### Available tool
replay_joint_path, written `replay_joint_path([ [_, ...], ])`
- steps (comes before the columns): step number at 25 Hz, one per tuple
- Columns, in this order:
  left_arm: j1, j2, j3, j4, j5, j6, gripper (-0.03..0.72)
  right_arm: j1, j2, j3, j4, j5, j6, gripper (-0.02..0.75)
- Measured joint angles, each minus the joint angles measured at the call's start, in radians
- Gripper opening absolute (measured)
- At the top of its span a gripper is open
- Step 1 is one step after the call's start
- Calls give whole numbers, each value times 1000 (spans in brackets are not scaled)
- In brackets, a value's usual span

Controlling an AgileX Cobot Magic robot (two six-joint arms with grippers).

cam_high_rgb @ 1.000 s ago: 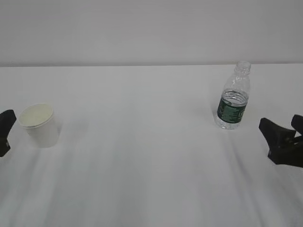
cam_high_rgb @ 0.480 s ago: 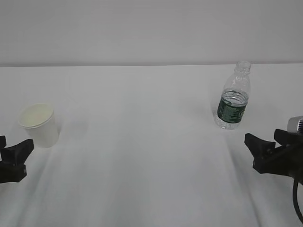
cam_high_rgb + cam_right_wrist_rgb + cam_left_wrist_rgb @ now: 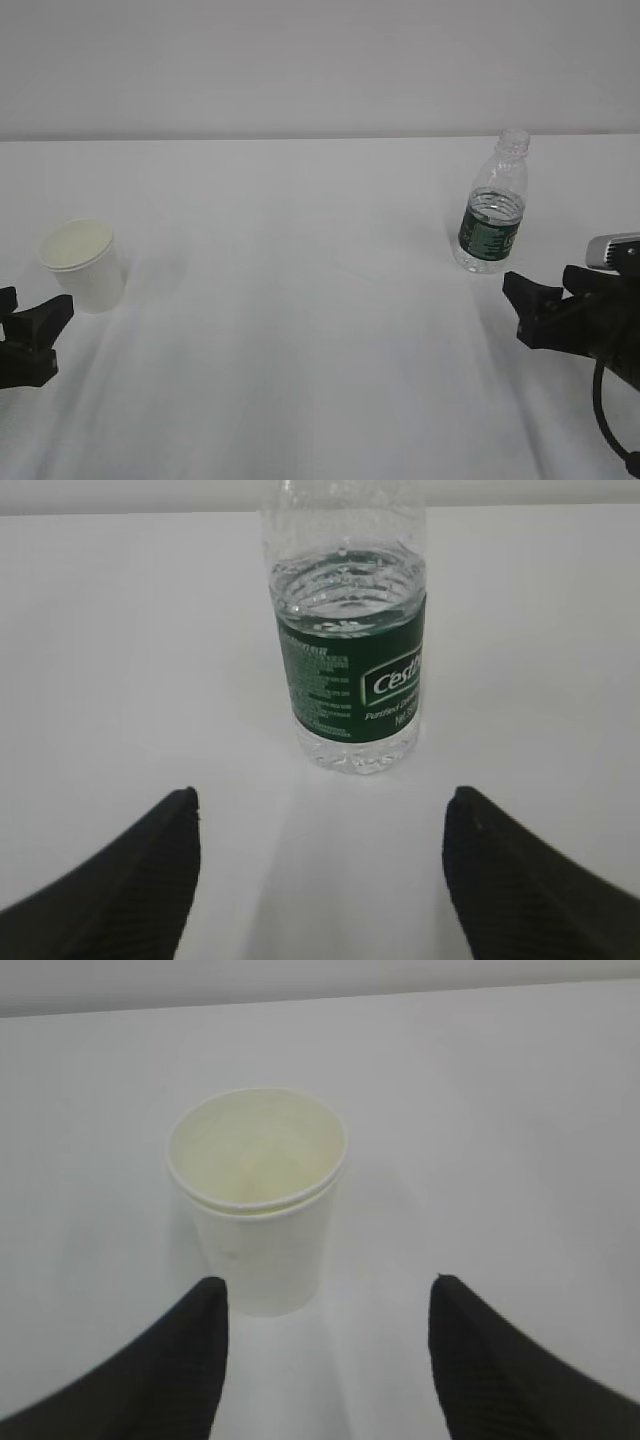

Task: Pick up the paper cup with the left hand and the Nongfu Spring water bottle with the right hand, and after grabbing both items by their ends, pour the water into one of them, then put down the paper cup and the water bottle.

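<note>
Paper cup [image 3: 83, 264] stands upright on the white table [image 3: 300, 300], far left in the exterior view, open mouth up, cream inside showing. Rim looks doubled in the left wrist view, could be two nested cups, cannot tell. Inside looks dry.

Left hand [image 3: 30, 322] sits low at the left edge, just in front of the cup, not touching it. Fingers [image 3: 180, 1360] spread wide, nothing between them; in the left wrist view the cup [image 3: 258, 1195] sits ahead of the gap, slightly left of centre.

Water bottle [image 3: 494, 205] stands upright on the right side of the table, well apart from the cup, no cap on the neck. Dark green label band around the lower body. Water [image 3: 345, 585] fills it to just above the label's top edge.

Right hand [image 3: 548, 305] at the right edge, near the bottle, below and right of it, no contact. Fingers [image 3: 520, 880] spread wide and empty; in the right wrist view the bottle [image 3: 348, 670] stands ahead, roughly centred between them. Silver-grey block [image 3: 612, 251] visible on the right wrist.
</note>
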Motion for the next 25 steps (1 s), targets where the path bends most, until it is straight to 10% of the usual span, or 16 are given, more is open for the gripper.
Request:
replay_joint_path([
  [25, 0, 0, 0, 6, -2, 0, 450, 0, 221, -253, -14, 0, -35, 680],
])
